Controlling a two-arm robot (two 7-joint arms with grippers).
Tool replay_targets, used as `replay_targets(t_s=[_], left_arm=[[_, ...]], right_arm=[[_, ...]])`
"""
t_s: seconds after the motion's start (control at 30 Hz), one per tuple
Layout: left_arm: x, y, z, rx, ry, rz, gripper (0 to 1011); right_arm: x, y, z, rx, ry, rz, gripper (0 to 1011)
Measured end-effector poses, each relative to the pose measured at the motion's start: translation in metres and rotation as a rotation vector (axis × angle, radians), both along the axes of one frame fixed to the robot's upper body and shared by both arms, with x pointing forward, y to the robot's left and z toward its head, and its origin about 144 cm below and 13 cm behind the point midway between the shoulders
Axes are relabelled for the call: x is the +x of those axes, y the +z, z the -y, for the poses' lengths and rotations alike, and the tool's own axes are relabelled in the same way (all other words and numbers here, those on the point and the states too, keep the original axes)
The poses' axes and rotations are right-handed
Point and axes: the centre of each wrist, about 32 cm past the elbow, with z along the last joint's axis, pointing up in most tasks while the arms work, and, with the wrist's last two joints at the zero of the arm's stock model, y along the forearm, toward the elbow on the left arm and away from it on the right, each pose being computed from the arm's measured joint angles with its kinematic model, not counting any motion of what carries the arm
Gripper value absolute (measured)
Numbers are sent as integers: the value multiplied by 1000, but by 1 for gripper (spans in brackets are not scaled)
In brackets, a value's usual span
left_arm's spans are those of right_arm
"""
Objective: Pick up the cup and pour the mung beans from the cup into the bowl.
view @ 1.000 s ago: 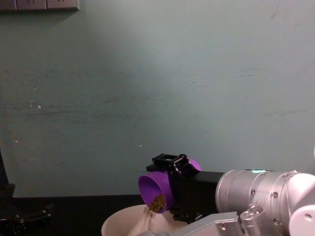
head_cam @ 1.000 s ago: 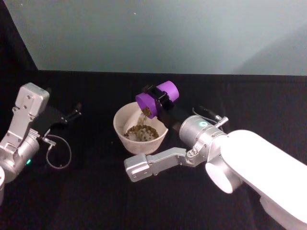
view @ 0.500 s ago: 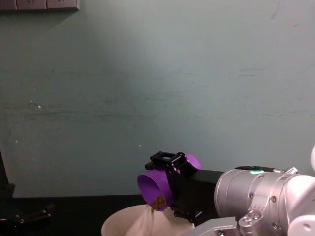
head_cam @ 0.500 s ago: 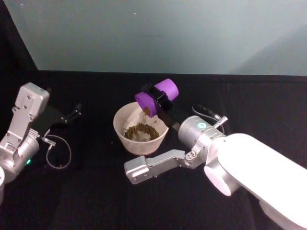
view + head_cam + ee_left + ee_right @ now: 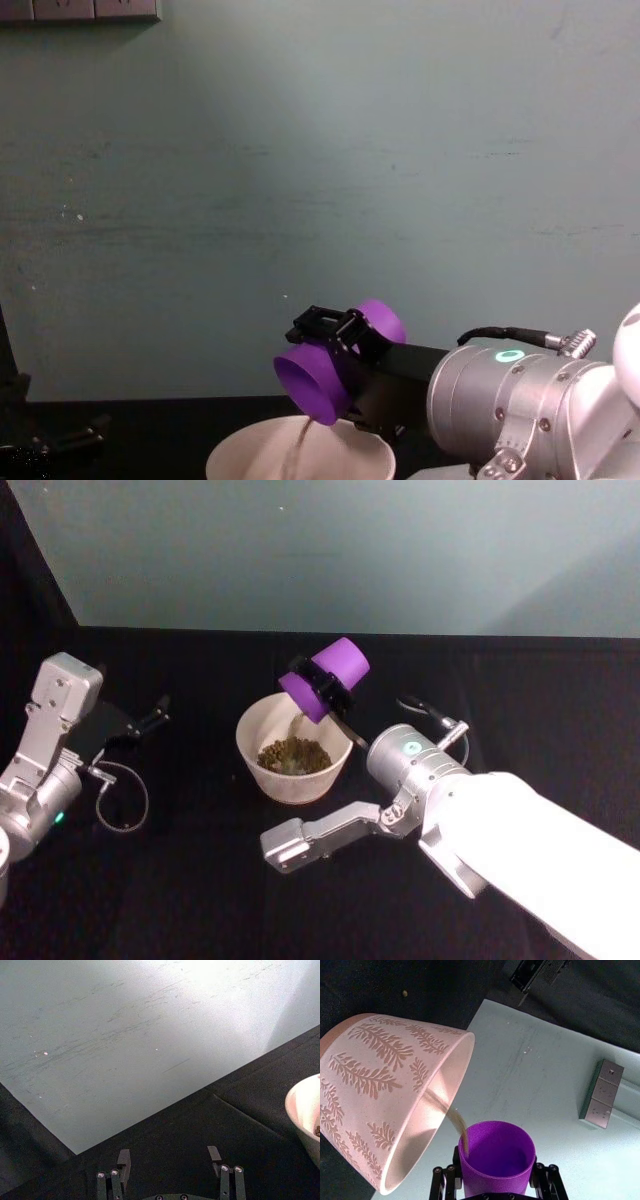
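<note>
Head view: cup (image 5: 325, 678) tipped steeper, seemingly emptier, over bowl (image 5: 247, 746).

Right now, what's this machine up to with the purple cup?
The robot's right pincer is clamped on the cup, which is tipped mouth-down above the bowl. Mung beans are heaped in the bowl, and a thin stream of them runs down from the cup's lip. The left pincer sits open at the left of the black table, holding nothing.
</note>
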Motion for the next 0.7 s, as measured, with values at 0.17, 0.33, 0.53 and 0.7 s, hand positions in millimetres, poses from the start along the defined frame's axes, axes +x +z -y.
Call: replay_targets(t_s=[0.17, 0.33, 0.53, 0.7], left_arm=[[0, 0, 0, 0, 0, 0, 1000], [0, 0, 0, 0, 0, 0, 1000], [0, 0, 0, 0, 0, 0, 1000], [0, 0, 0, 0, 0, 0, 1000]], right_arm=[[-2, -1, -2, -28, 7, 29, 723], [-3, -2, -2, -60, 14, 56, 723], [-5, -3, -4, -96, 21, 88, 724], [-6, -4, -6, -133, 23, 121, 723]])
